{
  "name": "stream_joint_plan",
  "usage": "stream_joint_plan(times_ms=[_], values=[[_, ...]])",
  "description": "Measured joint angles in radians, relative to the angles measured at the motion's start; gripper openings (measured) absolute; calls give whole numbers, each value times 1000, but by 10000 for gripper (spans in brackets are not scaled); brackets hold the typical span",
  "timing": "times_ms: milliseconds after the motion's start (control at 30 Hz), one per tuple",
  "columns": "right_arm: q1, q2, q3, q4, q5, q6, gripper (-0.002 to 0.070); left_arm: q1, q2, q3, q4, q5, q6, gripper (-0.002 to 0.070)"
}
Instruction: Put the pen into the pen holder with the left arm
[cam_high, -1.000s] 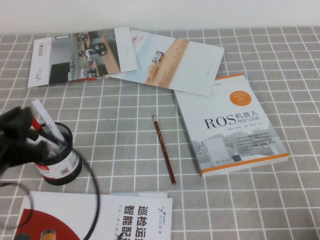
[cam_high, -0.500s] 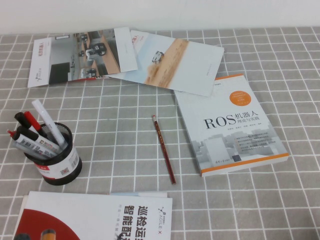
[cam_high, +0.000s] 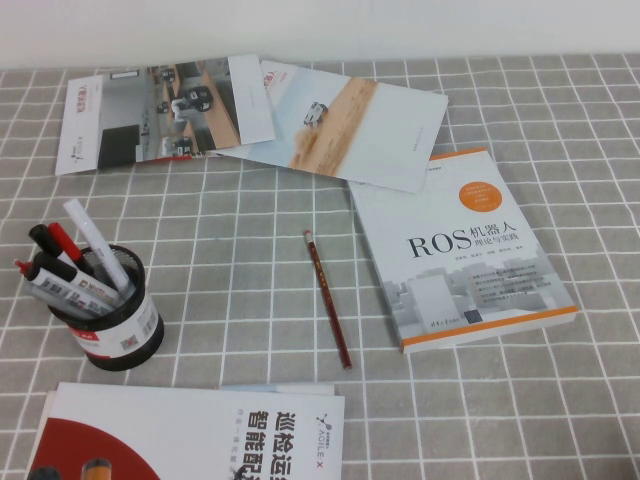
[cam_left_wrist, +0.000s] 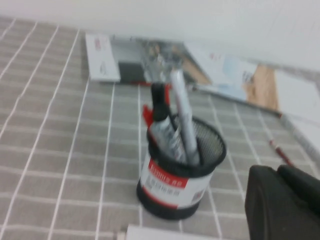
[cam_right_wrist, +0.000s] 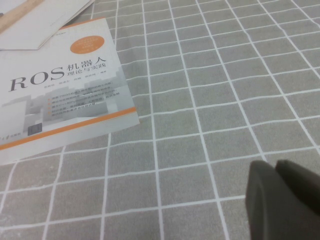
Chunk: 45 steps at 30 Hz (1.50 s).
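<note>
White, thick pen (cam_high: 95, 240) stands tilted inside the round black wire-mesh pen holder (cam_high: 118, 330), among grey markers with red and black caps (cam_high: 62, 282), on the grey checked table (cam_high: 240, 250). Left tool (cam_left_wrist: 285, 202) hangs apart from the cup, holding nothing, its fingers close together. Right tool (cam_right_wrist: 282, 200), likewise empty and closed, hovers over bare cloth near the white ROS book (cam_high: 460, 250). A thin dark red pencil (cam_high: 327, 297) lies between cup and book.

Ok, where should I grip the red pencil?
Mid-shaft, from straight above, closing across its width: the pencil lies flat, apart from the book. Left gripper hangs by the pen holder, right gripper over bare cloth near the book.
</note>
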Motion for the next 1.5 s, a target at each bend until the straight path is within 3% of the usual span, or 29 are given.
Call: stream_joint_plan(times_ms=[133,333,600,733,833,867,1500], values=[[0,0,0,0,0,0,-15,0,0,12,24,14,0,-2],[0,0,0,0,0,0,-15,24,-72,146,66,-173,14,-3],[0,0,0,0,0,0,-15,187,-117,321,-248,-360,308,-3],[0,0,0,0,0,0,-15,215,-117,376,-302,-434,374,-3],[0,0,0,0,0,0,-15,218,-117,383,-275,-427,355,-3],[0,0,0,0,1,0,-15,218,-117,384,-178,-214,334,-3],[0,0,0,0,1,0,-15,218,-117,384,-178,-214,334,-3]])
